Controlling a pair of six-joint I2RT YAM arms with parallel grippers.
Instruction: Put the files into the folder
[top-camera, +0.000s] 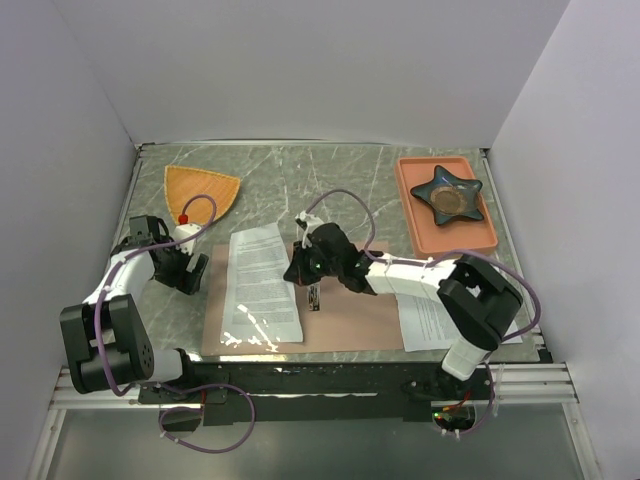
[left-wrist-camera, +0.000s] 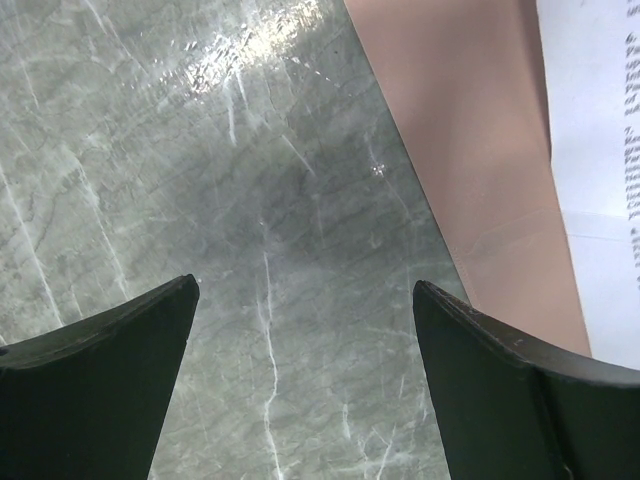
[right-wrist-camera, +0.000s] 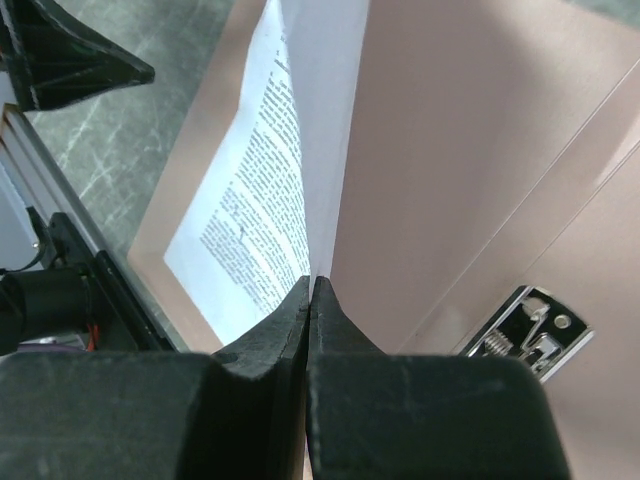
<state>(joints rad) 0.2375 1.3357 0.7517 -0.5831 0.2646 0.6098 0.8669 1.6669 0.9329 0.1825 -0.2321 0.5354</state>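
The pinkish-brown folder (top-camera: 350, 320) lies open and flat on the marble table. One printed file sheet (top-camera: 262, 285) lies on its left half. My right gripper (top-camera: 300, 268) is shut on that sheet's right edge; in the right wrist view the gripper (right-wrist-camera: 312, 285) pinches the sheet (right-wrist-camera: 250, 220), lifted on edge above the folder (right-wrist-camera: 450, 150). A second sheet (top-camera: 432, 318) lies at the right, partly under the right arm. My left gripper (top-camera: 190, 275) is open and empty over bare table just left of the folder (left-wrist-camera: 470, 150); the sheet (left-wrist-camera: 600, 120) shows at that view's right edge.
A metal clip (top-camera: 315, 297) sits at the folder's crease, also in the right wrist view (right-wrist-camera: 525, 325). An orange fan-shaped plate (top-camera: 200, 190) lies at the back left. A salmon tray (top-camera: 440, 225) holding a dark star-shaped dish (top-camera: 447, 193) stands at the back right. White walls enclose the table.
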